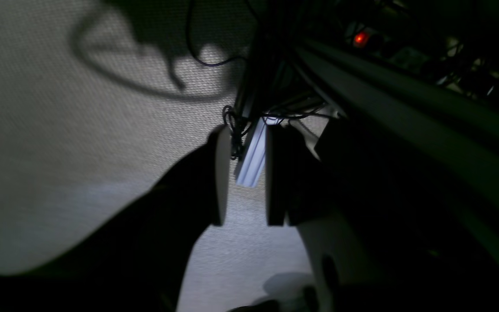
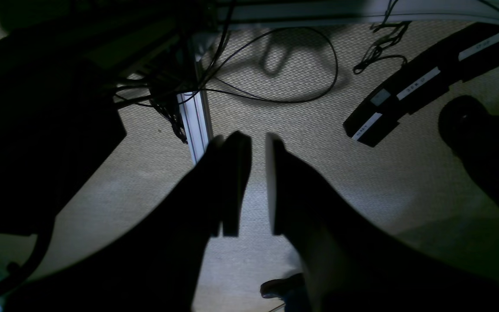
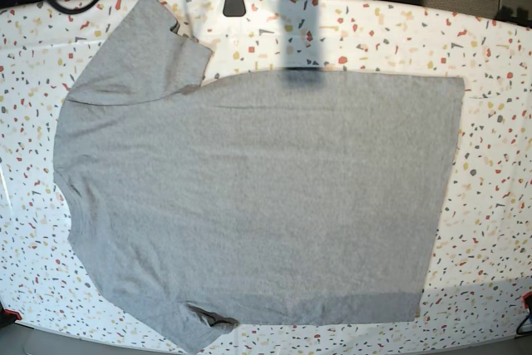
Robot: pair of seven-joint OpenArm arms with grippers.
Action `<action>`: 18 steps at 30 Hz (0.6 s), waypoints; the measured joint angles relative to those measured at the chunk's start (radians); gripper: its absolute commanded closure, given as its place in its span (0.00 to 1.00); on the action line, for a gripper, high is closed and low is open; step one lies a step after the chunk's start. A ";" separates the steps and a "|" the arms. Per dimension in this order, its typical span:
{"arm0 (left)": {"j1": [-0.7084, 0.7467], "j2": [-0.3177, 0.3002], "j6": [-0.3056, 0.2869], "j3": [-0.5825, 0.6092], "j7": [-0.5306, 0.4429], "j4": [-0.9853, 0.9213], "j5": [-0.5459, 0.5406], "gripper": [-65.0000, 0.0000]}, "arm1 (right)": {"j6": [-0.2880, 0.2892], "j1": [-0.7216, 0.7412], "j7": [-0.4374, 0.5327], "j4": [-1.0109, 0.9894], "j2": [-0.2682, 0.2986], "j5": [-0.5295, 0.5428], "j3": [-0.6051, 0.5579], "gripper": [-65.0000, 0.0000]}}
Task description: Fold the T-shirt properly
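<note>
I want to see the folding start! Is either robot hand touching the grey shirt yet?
Apart. The base view shows the T-shirt lying flat on the table with no gripper on it.

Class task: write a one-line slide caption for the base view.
Grey T-shirt spread flat, plain side up, on a speckled terrazzo table, collar end left, hem right, unfolded.

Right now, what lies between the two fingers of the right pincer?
Nothing is held there. In the right wrist view, the gap of the right pincer shows only beige floor beyond.

Base overhead on table (image 3: 499, 205); wrist views floorward, off-table.
</note>
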 measured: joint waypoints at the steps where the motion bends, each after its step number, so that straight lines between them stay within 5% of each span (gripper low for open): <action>1: 0.000 0.001 0.000 0.000 0.000 0.000 0.025 0.77 | 0.000 0.000 0.000 0.000 0.002 0.000 0.000 0.82; 18: 0.000 0.003 0.000 0.000 0.000 0.000 0.262 0.77 | 0.000 0.000 -0.004 0.000 0.003 -0.109 -0.001 0.82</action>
